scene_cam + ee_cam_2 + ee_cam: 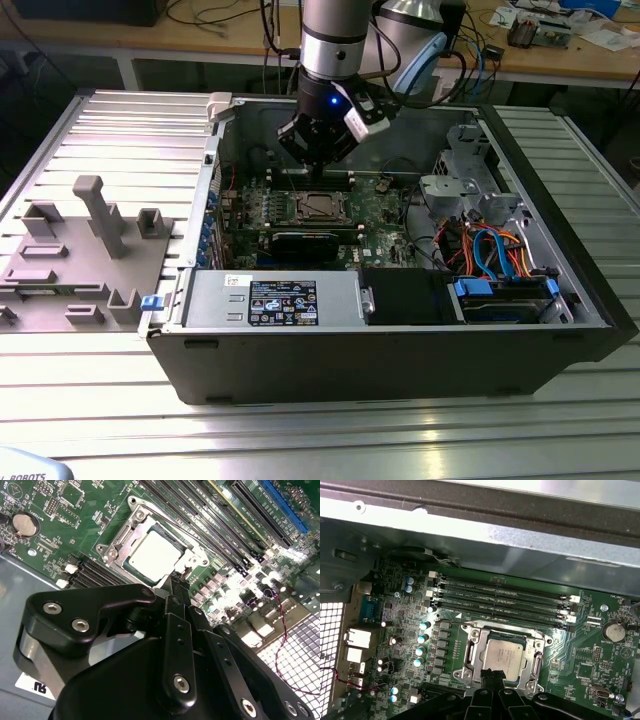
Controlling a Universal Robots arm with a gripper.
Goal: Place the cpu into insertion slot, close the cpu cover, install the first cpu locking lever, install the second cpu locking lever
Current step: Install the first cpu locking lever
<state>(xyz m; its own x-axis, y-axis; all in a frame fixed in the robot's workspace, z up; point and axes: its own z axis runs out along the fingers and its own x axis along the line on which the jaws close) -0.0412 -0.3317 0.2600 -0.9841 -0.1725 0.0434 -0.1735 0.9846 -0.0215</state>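
Fingers (172, 587) come to a narrow black tip right at the near edge of the socket, and seem pressed together with nothing between them, though I cannot be sure of that from these angles. In the first wrist view the same tip (491, 676) sits just against the lower rim of the cpu cover (472, 652). The cpu (503, 653) lies flat in its slot, its silvery top showing through the cover's square window, so the first step looks done. The cover seems to be down over the chip too. Whether either locking lever is latched I cannot tell; a thin wire bar runs along the frame's edge. Beyond the socket lie the memory slots (502, 600) on the motherboard (580, 665), inside the computer case (560, 330) on the ribbed surface (300, 440).
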